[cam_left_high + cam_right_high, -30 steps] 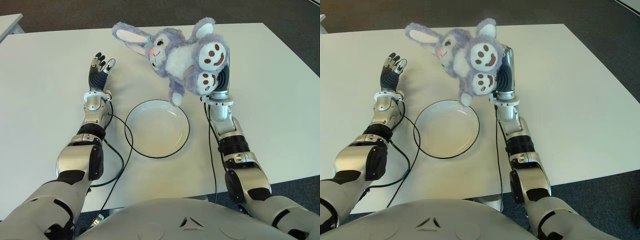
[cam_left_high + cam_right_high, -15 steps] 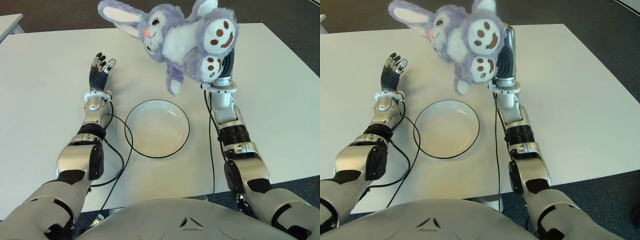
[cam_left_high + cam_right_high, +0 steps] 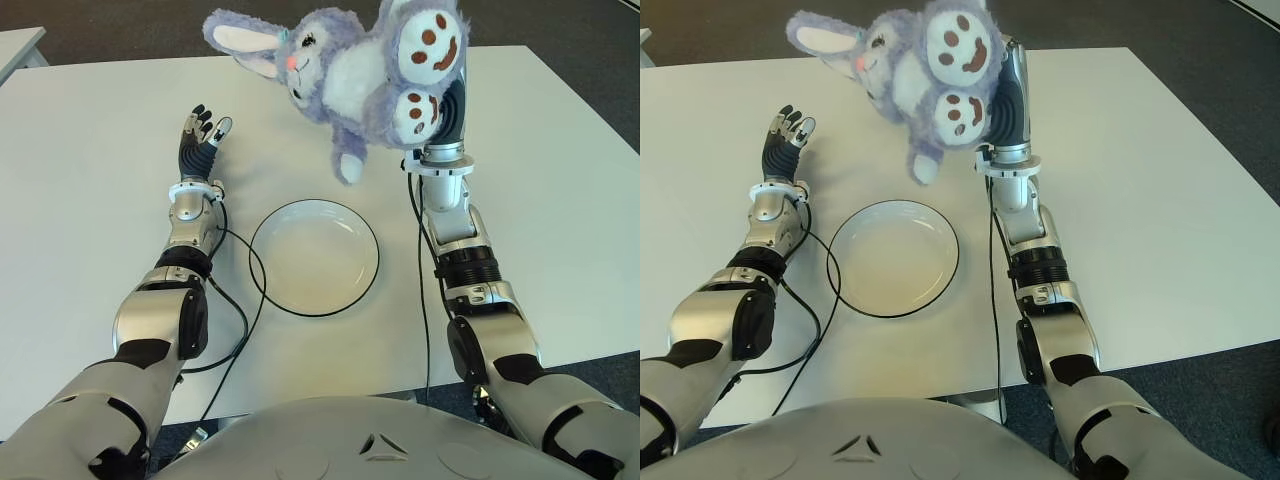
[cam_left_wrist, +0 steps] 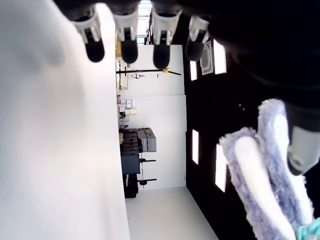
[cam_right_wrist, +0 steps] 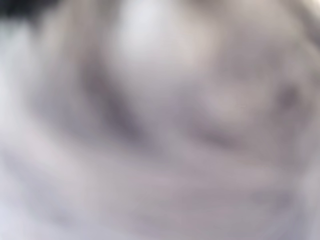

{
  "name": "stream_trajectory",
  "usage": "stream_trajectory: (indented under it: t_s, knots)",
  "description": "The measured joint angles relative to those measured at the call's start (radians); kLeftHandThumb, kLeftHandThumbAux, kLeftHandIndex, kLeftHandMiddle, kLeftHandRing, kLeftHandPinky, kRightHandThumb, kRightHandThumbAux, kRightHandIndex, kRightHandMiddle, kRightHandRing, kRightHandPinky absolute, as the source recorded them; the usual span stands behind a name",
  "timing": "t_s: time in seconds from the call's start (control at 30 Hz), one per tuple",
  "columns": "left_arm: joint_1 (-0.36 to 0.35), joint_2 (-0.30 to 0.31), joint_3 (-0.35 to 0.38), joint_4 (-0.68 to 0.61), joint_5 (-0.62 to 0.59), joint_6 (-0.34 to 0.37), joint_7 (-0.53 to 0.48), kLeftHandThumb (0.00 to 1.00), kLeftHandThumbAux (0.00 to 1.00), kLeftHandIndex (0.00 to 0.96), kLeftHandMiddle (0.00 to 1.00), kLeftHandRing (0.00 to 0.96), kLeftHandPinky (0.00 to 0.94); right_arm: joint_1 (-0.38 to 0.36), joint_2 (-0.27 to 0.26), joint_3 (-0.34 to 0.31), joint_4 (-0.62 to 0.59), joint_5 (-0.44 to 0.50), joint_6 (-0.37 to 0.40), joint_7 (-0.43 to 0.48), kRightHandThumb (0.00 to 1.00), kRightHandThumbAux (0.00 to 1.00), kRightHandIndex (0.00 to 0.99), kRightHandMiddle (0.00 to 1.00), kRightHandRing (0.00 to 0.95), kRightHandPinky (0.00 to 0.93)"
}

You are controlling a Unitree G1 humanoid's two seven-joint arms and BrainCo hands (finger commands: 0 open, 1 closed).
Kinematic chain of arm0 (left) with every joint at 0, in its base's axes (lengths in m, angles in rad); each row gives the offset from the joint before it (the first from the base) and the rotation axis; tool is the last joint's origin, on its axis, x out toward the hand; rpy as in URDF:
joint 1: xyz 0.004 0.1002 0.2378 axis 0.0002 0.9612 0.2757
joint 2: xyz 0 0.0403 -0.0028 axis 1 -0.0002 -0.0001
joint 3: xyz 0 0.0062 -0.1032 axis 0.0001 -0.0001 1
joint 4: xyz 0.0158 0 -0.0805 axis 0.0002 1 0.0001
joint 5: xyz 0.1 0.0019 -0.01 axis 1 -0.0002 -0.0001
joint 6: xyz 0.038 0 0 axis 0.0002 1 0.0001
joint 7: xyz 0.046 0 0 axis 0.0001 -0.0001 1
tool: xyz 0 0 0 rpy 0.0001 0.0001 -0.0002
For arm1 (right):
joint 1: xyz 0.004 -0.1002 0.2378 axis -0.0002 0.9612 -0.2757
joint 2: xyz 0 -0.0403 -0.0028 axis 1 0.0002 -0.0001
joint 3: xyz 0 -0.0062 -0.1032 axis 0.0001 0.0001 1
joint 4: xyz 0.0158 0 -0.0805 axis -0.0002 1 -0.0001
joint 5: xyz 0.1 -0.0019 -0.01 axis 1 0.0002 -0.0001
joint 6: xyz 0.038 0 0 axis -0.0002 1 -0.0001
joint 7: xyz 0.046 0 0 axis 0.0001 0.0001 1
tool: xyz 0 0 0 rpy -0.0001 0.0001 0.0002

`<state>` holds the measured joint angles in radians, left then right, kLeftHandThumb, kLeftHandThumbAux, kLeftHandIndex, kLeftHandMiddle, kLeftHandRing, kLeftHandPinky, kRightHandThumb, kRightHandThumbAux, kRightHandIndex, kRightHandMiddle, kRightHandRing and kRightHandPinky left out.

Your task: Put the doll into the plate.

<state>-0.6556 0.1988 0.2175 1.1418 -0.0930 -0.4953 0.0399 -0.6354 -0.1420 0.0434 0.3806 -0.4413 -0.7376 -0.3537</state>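
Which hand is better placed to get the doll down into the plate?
Right. The right hand already holds the doll above the table, beyond the plate. The left hand is open, left of the plate.

Right hand [image 3: 447,105] raised, fingers closed; left hand [image 3: 199,135] flat, fingers extended.

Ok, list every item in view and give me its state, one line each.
Purple and white plush bunny doll: held up off the table, above and beyond the plate.
Round white plate with dark rim: flat on the table, holding nothing.
Right hand: raised, gripping the doll.
Left hand: left of the plate, fingers extended, holding nothing.
White table: carries the plate.
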Motion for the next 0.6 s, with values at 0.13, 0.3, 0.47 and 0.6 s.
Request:
stream_trajectory:
  t_s: [0.13, 0.3, 0.47, 0.6]
  knots:
    - [-0.002, -0.001, 0.000, 0.002, 0.000, 0.001, 0.000, 0.000, 0.519, 0.016, 0.100, 0.058, 0.000, -0.011, 0.012, 0.012, -0.005, 0.053, 0.007, 0.043, 0.716, 0.711, 0.440, 0.824, 0.844, 0.858]
    - [-0.005, -0.003, -0.001, 0.004, 0.001, 0.002, 0.000, 0.000, 0.512, 0.015, 0.094, 0.052, 0.000, -0.018, 0.021, 0.025, -0.004, 0.110, 0.014, 0.108, 0.718, 0.711, 0.440, 0.827, 0.848, 0.859]
    - [-0.006, -0.004, -0.001, 0.005, 0.001, 0.003, 0.000, 0.000, 0.508, 0.008, 0.086, 0.045, 0.000, -0.029, 0.027, 0.031, 0.004, 0.138, 0.015, 0.150, 0.720, 0.710, 0.440, 0.830, 0.847, 0.859]
    - [-0.006, -0.005, -0.001, 0.005, 0.003, 0.002, 0.000, 0.000, 0.509, 0.013, 0.096, 0.051, 0.000, -0.037, 0.033, 0.038, 0.005, 0.160, 0.015, 0.180, 0.722, 0.710, 0.440, 0.830, 0.850, 0.867]
